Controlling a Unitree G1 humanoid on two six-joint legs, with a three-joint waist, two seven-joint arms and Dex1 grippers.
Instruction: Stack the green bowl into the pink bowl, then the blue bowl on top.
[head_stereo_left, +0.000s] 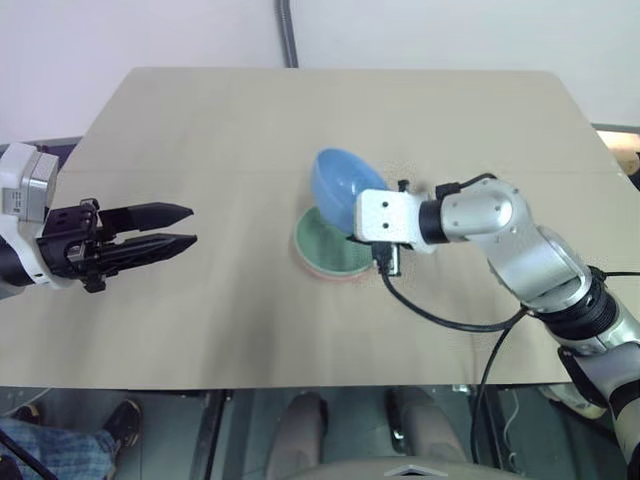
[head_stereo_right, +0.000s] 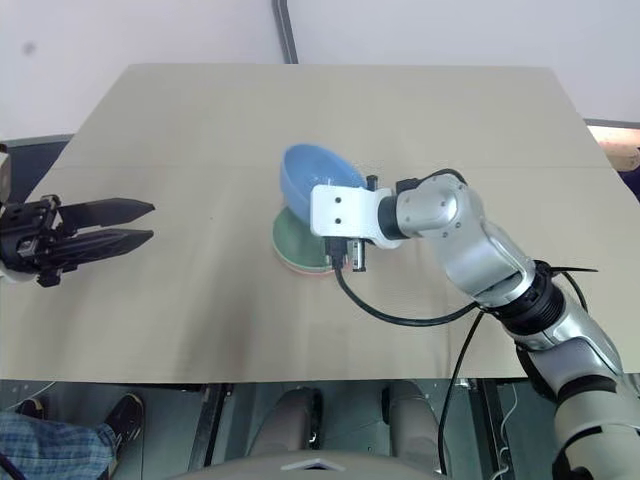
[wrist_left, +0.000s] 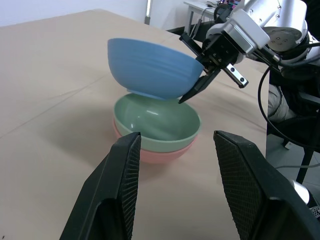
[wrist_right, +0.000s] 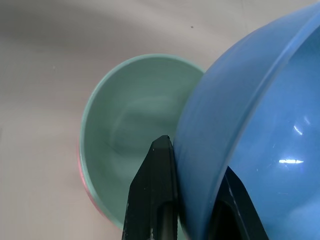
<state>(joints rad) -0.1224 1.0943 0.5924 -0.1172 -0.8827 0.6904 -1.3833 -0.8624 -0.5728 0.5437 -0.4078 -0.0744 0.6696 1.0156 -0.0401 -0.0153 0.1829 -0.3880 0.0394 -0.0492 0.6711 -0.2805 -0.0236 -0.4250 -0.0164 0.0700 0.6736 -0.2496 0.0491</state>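
Blue bowl hangs in the air over the middle of the surface, pinched by its rim in the right gripper, whose jaws are clamped on the bowl wall, one finger outside and one inside. It is tilted, and its foot hovers at the far rim of the green bowl; whether the two touch I cannot tell. The green bowl already sits nested in the pink bowl, so only the last part of the task is left, by my reading.

To do this step well, the blue bowl needs to come a little nearer, so that its foot is centred over the green bowl's hollow and not over its rim. It should be levelled before it goes down; lowered at this tilt, its low edge would likely catch the green rim and skid the pair across the surface. Then a slow, straight descent until it seats, and only after that should the jaws part. The outer finger will be caught between the two bowl walls if the bowl is pushed fully home, so releasing slightly high and letting it settle looks safer.

The left gripper waits well off to the left, jaws apart and holding nothing, pointed at the stack; it could steady the pink bowl if the stack slides.
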